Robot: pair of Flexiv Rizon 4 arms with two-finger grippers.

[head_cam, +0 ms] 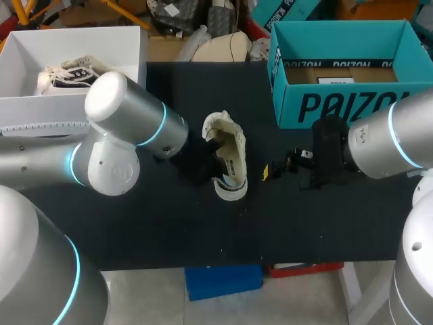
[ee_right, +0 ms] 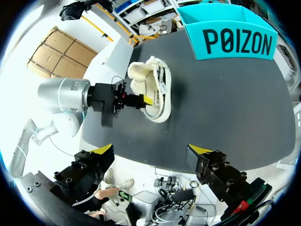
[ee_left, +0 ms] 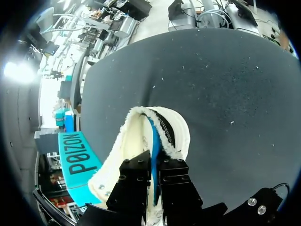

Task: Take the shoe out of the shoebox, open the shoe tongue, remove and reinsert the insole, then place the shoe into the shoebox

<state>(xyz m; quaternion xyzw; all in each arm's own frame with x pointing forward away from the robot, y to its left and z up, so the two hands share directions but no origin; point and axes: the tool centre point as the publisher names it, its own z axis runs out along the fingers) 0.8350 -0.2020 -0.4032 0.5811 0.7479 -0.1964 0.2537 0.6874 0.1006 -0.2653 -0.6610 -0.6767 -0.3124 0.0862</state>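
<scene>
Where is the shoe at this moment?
In the head view the shoe lies near the middle of the black table, outside the teal shoebox at the far right, with the left gripper shut on its blue insole.

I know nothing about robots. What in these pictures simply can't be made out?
The shoe: what lies inside it. Head view: the left gripper and the upper cover it; left wrist view: the fingers block it.
The shoebox: its right end, head view, behind the right arm.
The right gripper: head view, too dark and small to judge; only the right wrist view shows it open.
</scene>
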